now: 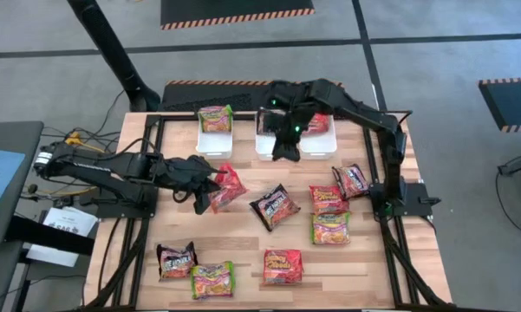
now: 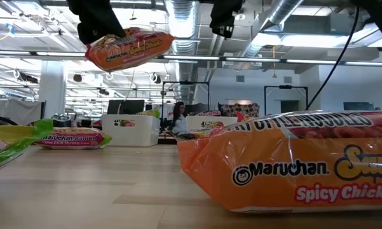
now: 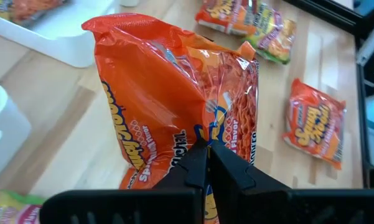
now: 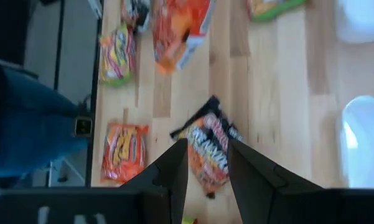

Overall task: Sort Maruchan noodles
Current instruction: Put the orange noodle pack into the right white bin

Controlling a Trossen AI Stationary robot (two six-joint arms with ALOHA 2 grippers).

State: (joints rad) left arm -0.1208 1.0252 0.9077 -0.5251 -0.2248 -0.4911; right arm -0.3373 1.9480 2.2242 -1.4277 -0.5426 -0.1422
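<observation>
Red-orange Maruchan packet [image 3: 174,106] hangs off table, pinched by edge in left gripper [image 1: 201,198], prob. for carrying to white tubs [image 1: 215,139]. Right gripper [image 1: 286,149], fingers slightly apart, empty, above middle tub [image 1: 269,143]. Other packets [image 1: 276,205] lie on wooden table [image 1: 243,251].

Three white tubs [image 1: 215,139] are lined up along the far edge of the wooden surface [image 1: 243,243]; a seated person [image 2: 177,118] can be seen way back in the room.
</observation>
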